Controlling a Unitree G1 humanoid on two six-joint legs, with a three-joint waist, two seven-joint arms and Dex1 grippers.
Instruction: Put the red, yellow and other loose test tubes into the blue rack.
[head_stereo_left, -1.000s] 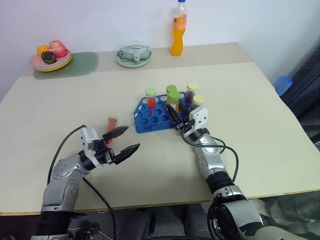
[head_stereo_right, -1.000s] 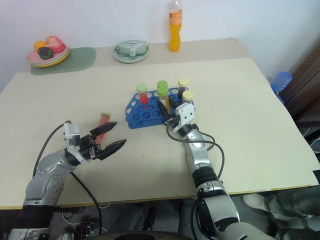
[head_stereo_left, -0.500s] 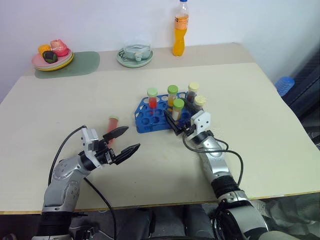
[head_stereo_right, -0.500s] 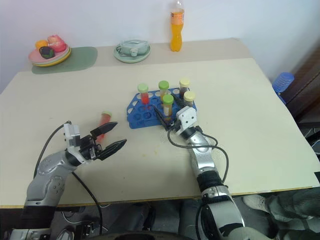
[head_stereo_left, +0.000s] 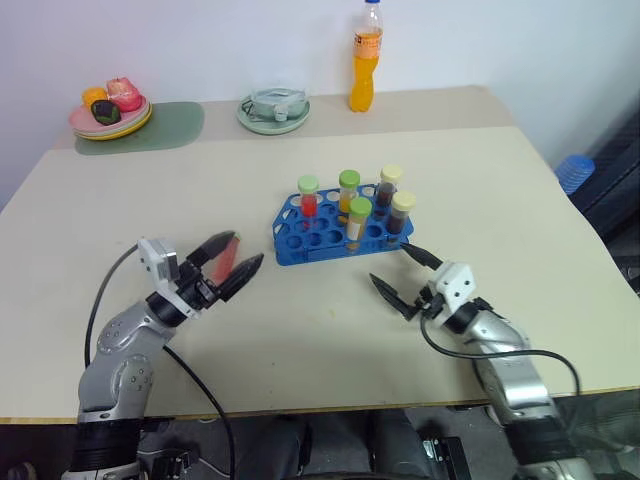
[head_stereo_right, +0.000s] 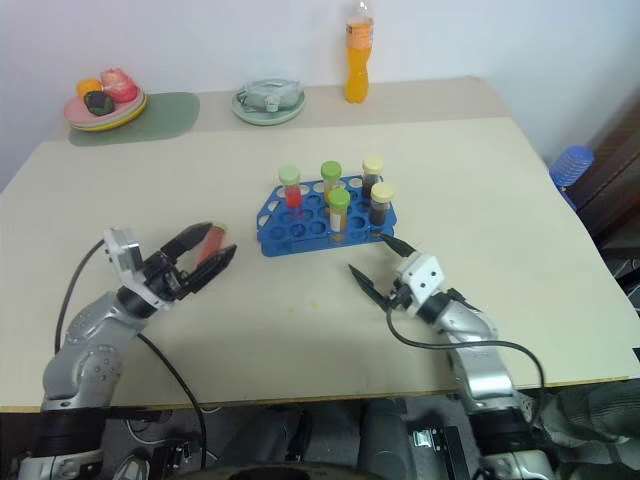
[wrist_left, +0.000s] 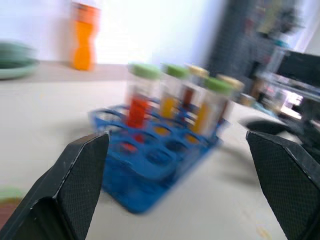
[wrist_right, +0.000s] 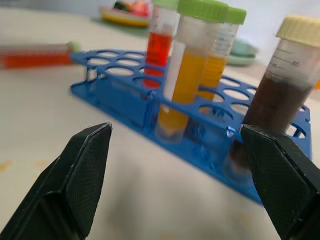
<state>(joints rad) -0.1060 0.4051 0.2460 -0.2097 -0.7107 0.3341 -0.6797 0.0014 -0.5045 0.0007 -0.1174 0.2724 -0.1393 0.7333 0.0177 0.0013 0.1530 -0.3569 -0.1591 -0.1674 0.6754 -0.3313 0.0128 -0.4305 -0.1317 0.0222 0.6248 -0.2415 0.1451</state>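
Observation:
The blue rack (head_stereo_left: 300, 240) stands mid-table with several capped tubes upright in it: red, yellow and dark brown. One loose red test tube (head_stereo_left: 227, 260) with a pale green cap lies on the table left of the rack; it is also seen as a red tube (wrist_right: 35, 56) in the right wrist view. My left gripper (head_stereo_left: 249, 248) hovers open over it, the fingers overlapping it in the head views, nothing gripped. My right gripper (head_stereo_left: 389, 263) stands open and empty in front of the rack's right end, apart from it.
At the back stand an orange drink bottle (head_stereo_left: 364, 55), a pale green dish (head_stereo_left: 273, 108) and a plate of fruit (head_stereo_left: 110, 108) on a green mat (head_stereo_left: 160, 128). A blue object (head_stereo_left: 572, 170) sits beyond the table's right edge.
My right gripper opened, left a yellow tube standing in the rack and drew back toward the front right. My left gripper rose and moved forward over the red tube.

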